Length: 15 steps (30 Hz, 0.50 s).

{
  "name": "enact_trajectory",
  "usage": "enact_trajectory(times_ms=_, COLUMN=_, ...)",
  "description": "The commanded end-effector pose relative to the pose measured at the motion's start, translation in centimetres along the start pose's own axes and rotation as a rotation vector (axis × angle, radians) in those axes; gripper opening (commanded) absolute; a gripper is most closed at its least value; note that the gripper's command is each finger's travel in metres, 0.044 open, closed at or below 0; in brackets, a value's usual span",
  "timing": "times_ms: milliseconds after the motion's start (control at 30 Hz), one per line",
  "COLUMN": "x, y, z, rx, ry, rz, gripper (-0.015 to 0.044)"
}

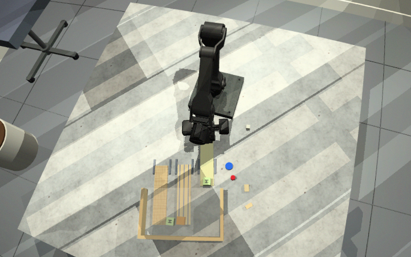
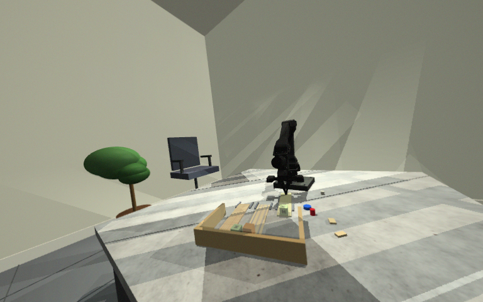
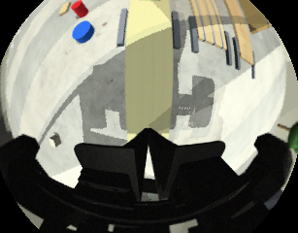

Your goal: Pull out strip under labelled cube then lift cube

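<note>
A pale yellow strip (image 1: 206, 159) (image 3: 149, 73) reaches back toward the arm between grey guide bars. A green cube labelled H (image 1: 206, 181) (image 2: 283, 210) sits near its front end. My gripper (image 2: 285, 193) (image 3: 148, 131) is shut, its tips meeting at the strip's rear end. Contact with its surface is hard to see. Another green H cube (image 1: 169, 221) (image 2: 236, 227) lies between a woven strip (image 1: 160, 197) and a slatted strip (image 1: 185, 190). An orange cube (image 1: 181, 220) (image 2: 248, 227) is at the slatted strip's front end.
A low wooden frame (image 1: 182, 237) (image 2: 249, 245) encloses the front and both sides. To the right lie a blue disc (image 1: 228, 166) (image 3: 82, 32), a red cylinder (image 1: 232, 177) (image 3: 80, 9) and two tan blocks. A small white cube (image 1: 248, 127) (image 3: 55, 140) is near the arm's base.
</note>
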State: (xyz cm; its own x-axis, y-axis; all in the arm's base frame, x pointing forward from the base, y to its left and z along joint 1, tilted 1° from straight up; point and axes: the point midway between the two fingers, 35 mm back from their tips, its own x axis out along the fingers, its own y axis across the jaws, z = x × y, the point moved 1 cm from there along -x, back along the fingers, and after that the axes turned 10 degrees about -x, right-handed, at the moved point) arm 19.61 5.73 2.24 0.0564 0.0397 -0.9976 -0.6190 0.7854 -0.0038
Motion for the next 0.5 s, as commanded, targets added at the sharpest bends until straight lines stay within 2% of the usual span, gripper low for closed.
enact_trajectory(times_ms=0, x=0.62, y=0.49, z=-1.62, rx=-0.006, ry=0.041, rz=0.014, gripper=0.0)
enact_trajectory(times_ms=467, x=0.59, y=0.62, z=-2.32, rx=-0.006, ry=0.041, rz=0.014, gripper=0.0)
